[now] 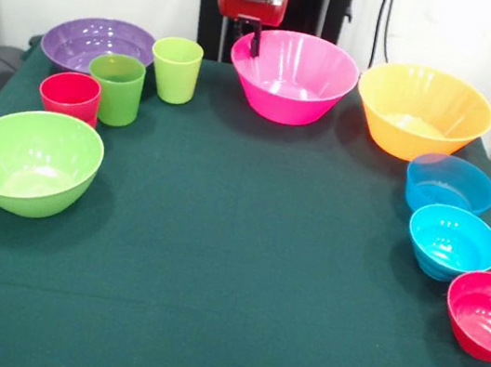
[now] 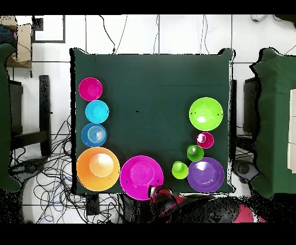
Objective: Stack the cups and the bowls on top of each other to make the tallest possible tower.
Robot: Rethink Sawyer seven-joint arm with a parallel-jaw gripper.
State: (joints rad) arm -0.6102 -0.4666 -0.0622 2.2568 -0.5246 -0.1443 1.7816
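Gripper (image 1: pixel 253 42) hangs at the far edge of the table (image 1: pixel 236 239), its tip just at the pink bowl's (image 1: pixel 293 76) far-left rim; it is set about a quarter open. Front view, right side, far to near: orange bowl (image 1: pixel 423 112), blue bowl (image 1: pixel 450 185), turquoise bowl (image 1: pixel 453 242), red bowl (image 1: pixel 488 315). Left side: purple bowl (image 1: pixel 95 42) far, lime cup (image 1: pixel 175 69), green cup (image 1: pixel 115 88), red cup (image 1: pixel 70 97), lime bowl (image 1: pixel 30 161) nearest; nothing stacked.

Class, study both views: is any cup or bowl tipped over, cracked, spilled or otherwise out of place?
Nothing stands out. All three cups and seven bowls sit upright and separate around the green table, none stacked yet.
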